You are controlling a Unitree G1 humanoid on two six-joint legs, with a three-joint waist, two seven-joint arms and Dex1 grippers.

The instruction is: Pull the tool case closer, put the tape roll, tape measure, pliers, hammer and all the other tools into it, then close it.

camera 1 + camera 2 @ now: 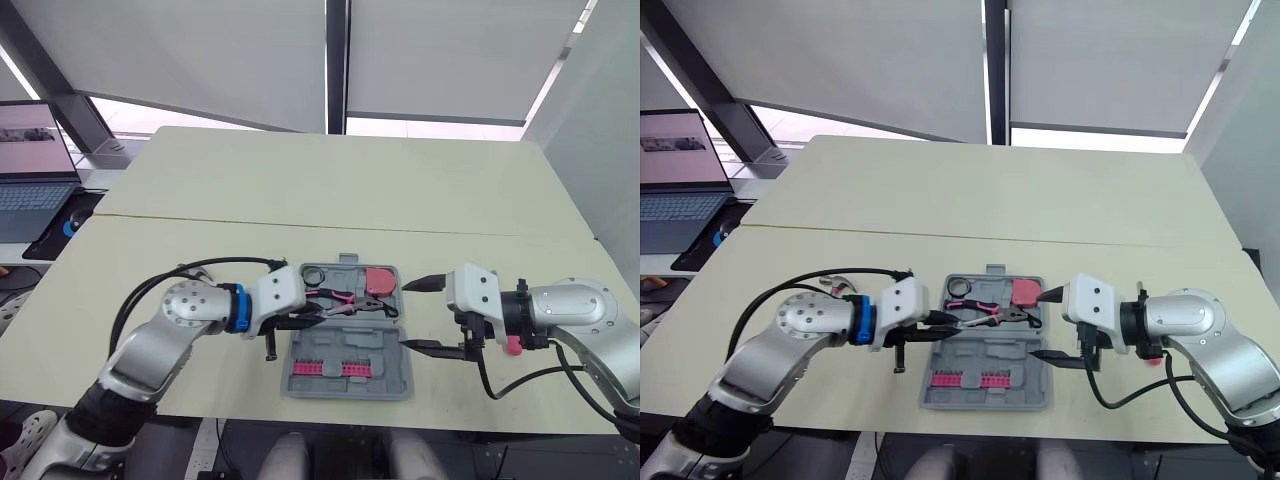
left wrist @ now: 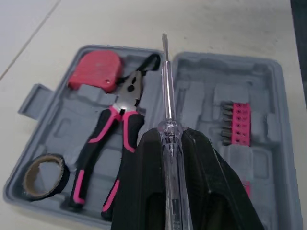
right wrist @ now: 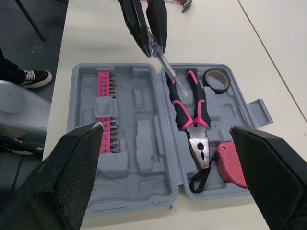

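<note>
Now my left claw [image 2: 168,139] is clamped on the clear-handled screwdriver [image 2: 166,86], tip over the open tool case [image 2: 201,96]; just beyond lie the pliers [image 2: 122,120], farther the tape measure [image 2: 96,69]; opposite, my right claw [image 1: 404,316] gapes empty; dropped askew, it could straddle the pliers and block the lid; no writing legible.

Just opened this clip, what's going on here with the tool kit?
The tool case lies open on the table in front of the robot. The tape roll, pliers and tape measure are already inside it. The left gripper is shut on a clear-handled screwdriver, holding it over the case beside the pliers. The right gripper is open and empty at the case's right edge. The case is not yet closed.
</note>
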